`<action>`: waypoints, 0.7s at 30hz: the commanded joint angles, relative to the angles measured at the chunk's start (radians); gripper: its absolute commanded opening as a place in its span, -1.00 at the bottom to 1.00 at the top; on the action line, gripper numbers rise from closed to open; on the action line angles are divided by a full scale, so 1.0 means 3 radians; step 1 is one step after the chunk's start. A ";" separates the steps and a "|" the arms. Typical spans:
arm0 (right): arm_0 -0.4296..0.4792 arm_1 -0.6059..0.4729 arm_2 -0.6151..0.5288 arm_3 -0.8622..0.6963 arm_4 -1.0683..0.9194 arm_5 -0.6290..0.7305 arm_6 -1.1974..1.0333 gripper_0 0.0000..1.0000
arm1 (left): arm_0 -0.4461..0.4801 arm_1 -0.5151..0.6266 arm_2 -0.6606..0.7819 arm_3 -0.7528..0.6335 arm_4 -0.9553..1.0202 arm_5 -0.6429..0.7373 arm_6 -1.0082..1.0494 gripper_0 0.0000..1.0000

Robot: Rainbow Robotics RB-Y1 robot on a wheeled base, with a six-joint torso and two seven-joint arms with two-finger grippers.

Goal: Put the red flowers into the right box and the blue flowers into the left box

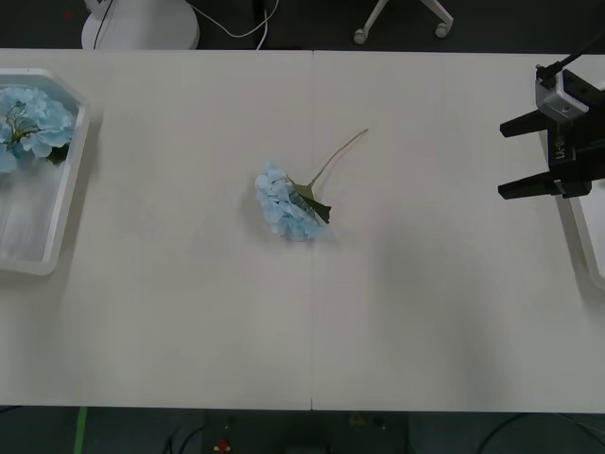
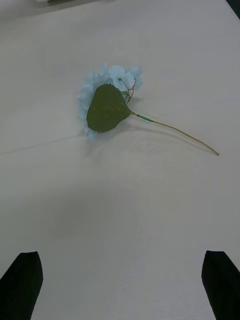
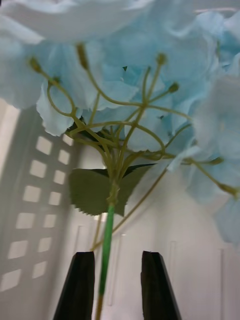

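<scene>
From the front view, this sorting job looks mostly wrapped up. The left box [image 1: 59, 194] sits at the left edge of the table [image 1: 312, 312] with blue flowers [image 1: 28, 123] already lying in its far end. A sliver of the right box [image 1: 588, 241] peeks in at the table's right edge, and I can't tell what's in it from here. No red flowers out on the table. What's left, as far as I can judge, is one stray blue flower [image 1: 286, 203] lying on its side near the table's middle, stem pointing away toward the far edge, well apart from both boxes. The right gripper [image 1: 505, 158] hangs over the table's right side just beside the right box, black fingers spread wide, nothing between them, aimed toward that stray.

Right wrist view: same stray blue flower [image 2: 107, 95] lies well ahead of the spread fingertips, a big green leaf [image 2: 106, 108] on top of the bloom and the thin stem trailing off to one side. Gap between the jaws is empty, bare table under them.

Left wrist view: the left gripper [image 3: 117, 285] is over the left box's ribbed floor [image 3: 40, 200]. A green stem [image 3: 107, 240] runs right between the two black fingers, which stand fairly close together with a little gap either side, so I'd guess loosely around it rather than pinching. The blue cluster [image 3: 150, 75] on that stem sits just beyond the tips, inside the box.
</scene>
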 commanded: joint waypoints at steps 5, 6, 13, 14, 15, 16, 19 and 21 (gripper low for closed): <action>-0.0084 -0.0004 0.0005 -0.0081 -0.0032 -0.0028 -0.0051 0.84 | -0.0343 0.0180 -0.0025 -0.0031 0.0795 0.0849 -0.0142 0.69; -0.0084 -0.0004 0.0005 -0.0081 -0.0032 -0.0028 -0.0051 0.84 | -0.0389 0.0180 -0.0020 -0.0031 0.0912 0.0966 -0.0142 0.69; -0.0084 -0.0004 0.0005 -0.0081 -0.0032 -0.0028 -0.0051 0.84 | -0.0758 0.0180 -0.0199 -0.0031 0.1388 0.1314 -0.0055 0.70; -0.0084 -0.0004 0.0005 -0.0081 -0.0032 -0.0028 -0.0051 0.84 | -0.0819 0.0175 -0.0255 -0.0036 0.1429 0.1324 0.0047 0.69; -0.0084 -0.0004 0.0005 -0.0081 -0.0032 -0.0028 -0.0051 0.84 | -0.0839 0.0180 -0.0275 -0.0036 0.1449 0.1329 0.0124 0.70; -0.0084 -0.0004 0.0005 -0.0081 -0.0032 -0.0028 -0.0051 0.84 | -0.0885 0.0175 -0.0316 -0.0046 0.1475 0.1334 0.0257 0.70; -0.0084 -0.0004 0.0005 -0.0081 -0.0032 -0.0028 -0.0051 0.84 | -0.0972 0.0175 -0.0429 -0.0067 0.1485 0.1334 0.0574 0.70; -0.0084 -0.0004 0.0005 -0.0081 -0.0032 -0.0028 -0.0051 0.84 | -0.1100 0.0124 -0.0567 -0.0113 0.1449 0.1334 0.0978 0.70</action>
